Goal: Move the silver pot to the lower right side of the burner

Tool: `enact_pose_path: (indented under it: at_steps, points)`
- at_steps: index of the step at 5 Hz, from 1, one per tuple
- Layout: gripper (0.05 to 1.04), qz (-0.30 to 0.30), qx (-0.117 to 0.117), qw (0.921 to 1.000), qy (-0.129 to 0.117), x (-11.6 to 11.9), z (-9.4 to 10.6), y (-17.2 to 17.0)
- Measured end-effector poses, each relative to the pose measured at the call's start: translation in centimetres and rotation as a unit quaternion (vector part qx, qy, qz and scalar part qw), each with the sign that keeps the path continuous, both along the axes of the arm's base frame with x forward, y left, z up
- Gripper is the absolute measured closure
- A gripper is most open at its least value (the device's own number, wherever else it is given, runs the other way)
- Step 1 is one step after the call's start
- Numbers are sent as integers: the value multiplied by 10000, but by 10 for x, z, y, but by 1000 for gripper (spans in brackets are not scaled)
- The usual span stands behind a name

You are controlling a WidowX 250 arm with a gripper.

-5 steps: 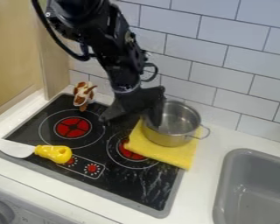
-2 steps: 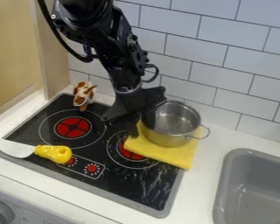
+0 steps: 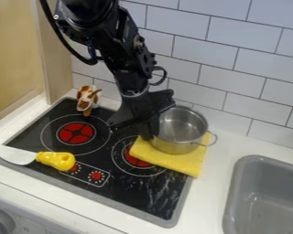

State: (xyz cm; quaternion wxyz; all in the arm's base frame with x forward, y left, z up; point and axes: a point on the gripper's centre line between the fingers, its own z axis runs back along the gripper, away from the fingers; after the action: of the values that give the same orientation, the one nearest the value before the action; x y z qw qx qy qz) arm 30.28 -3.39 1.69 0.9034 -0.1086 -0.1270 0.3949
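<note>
Noting silver metal pot point(image 3: 178, 142), round and open-topped: standing upright on folded yellow cloth point(image 3: 182, 161), towards far right of black glass cooktop point(image 3: 137, 194). Covering part of right-hand red burner point(image 3: 135, 159) with near left end of cloth; overlapping white worktop point(image 3: 219, 178) with its right side.

Placing black robot tool point(image 3: 134, 126) at left side of pot, seemingly just beside or touching wall. Not being able to tell whether gripping pot or hanging free. Seeing thin wire handle point(image 3: 211, 140) at right of pot, pointing away from tool.

Judging progress: standing at early stage, with approach apparently done and placement not. Reading target as near right part of cooktop, nearer than right-hand burner; seeing pot farther back than that. Leaving to do, probably: securing pot, bringing it nearer along right side, setting it level, letting go and backing off. Watching for cloth dragging along under base, or for pot tipping if pulled from one side only.

Noting also toy knife with yellow handle point(image 3: 56, 160) lying at near left of cooktop, brown-and-white toy figure point(image 3: 88, 99) at far left corner, grey sink point(image 3: 263, 201) at right.
</note>
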Motion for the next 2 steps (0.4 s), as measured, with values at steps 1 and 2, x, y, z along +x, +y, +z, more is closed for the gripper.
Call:
enact_pose_path:
  at_steps: [1, 2]
  points:
    - [1033, -6, 3, 10000, -8, 0, 0, 0]
    - [1033, 1, 14, 10000, -15, 0, 0, 0]
